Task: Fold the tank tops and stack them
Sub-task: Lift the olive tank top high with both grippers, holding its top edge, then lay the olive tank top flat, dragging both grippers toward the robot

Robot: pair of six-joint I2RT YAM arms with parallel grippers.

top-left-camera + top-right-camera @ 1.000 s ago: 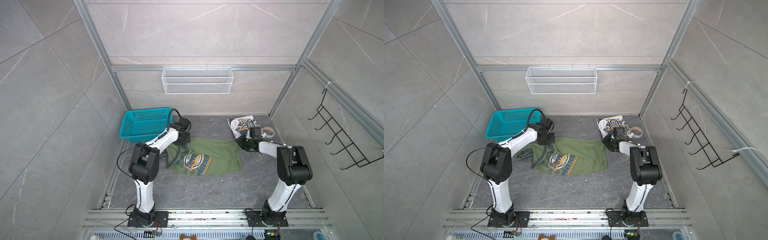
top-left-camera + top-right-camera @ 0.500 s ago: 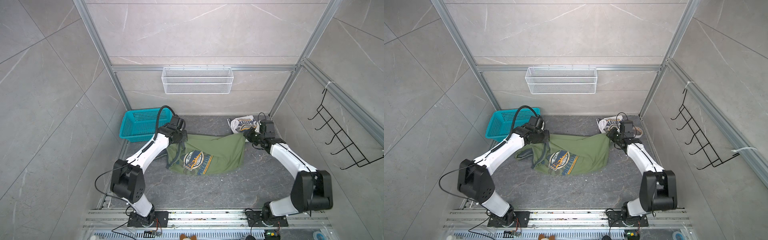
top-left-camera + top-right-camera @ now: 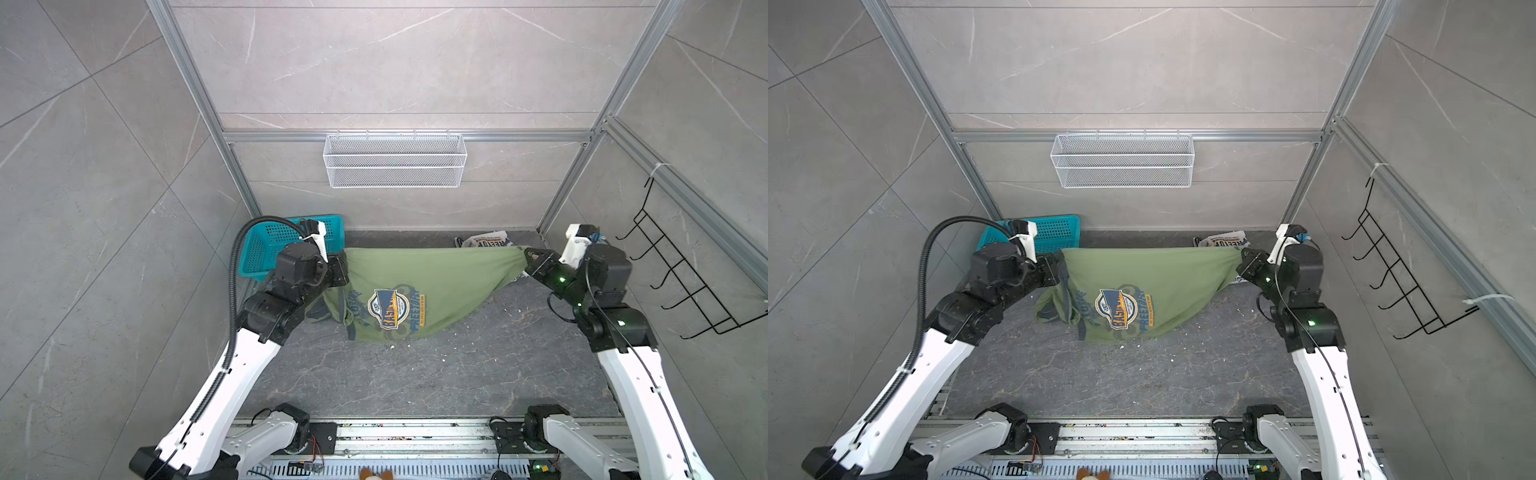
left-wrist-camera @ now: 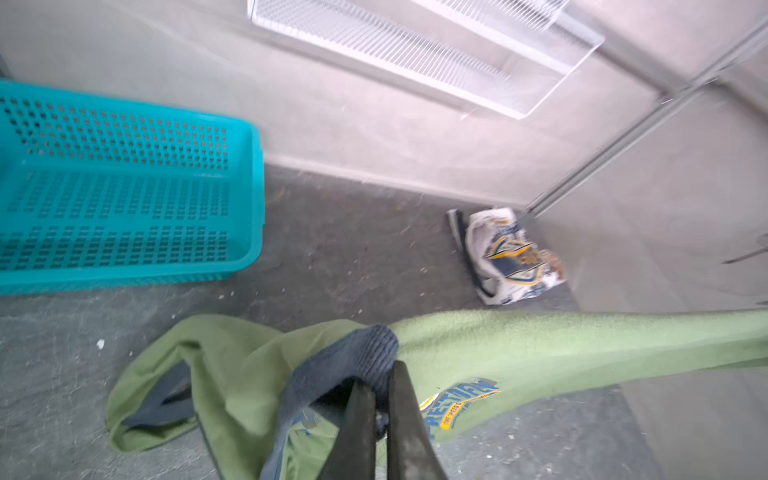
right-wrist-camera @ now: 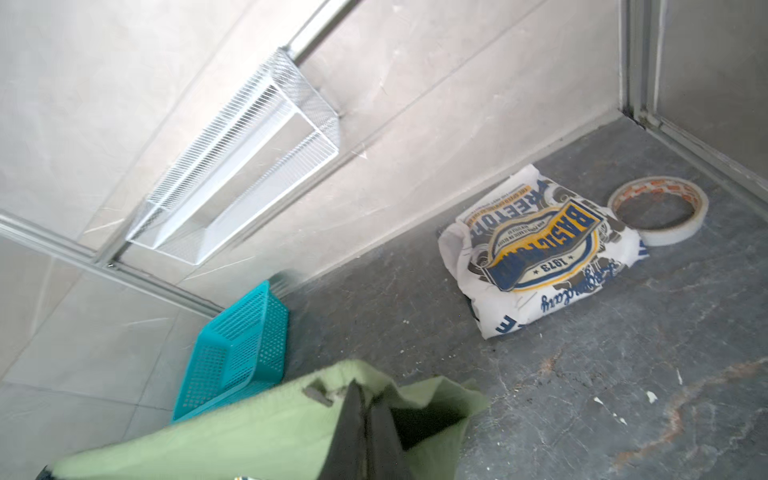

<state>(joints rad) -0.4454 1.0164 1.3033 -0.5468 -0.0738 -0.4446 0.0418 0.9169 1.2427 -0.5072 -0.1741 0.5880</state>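
Observation:
The olive green tank top point(image 3: 419, 286) point(image 3: 1142, 286) hangs stretched above the floor between both arms, badge print facing up, lower part sagging to the floor. My left gripper point(image 3: 343, 266) point(image 4: 380, 382) is shut on its grey-trimmed strap end. My right gripper point(image 3: 527, 254) point(image 5: 365, 399) is shut on the opposite hem corner point(image 5: 415, 399). The white tank top point(image 3: 486, 240) point(image 3: 1223, 240) point(image 5: 540, 257) point(image 4: 509, 253) lies folded at the back right, print up, partly hidden behind the stretched green cloth in both top views.
A teal basket point(image 3: 270, 249) point(image 3: 1054, 232) point(image 4: 124, 187) point(image 5: 237, 353) stands at the back left by the left arm. A roll of tape point(image 5: 656, 210) lies beside the white top. A white wire shelf point(image 3: 395, 160) hangs on the back wall; a black hook rack point(image 3: 685, 274) on the right wall.
Both arms have risen and spread apart, lifting the green tank top off the floor and pulling it taut. The right gripper closed on its hem corner.

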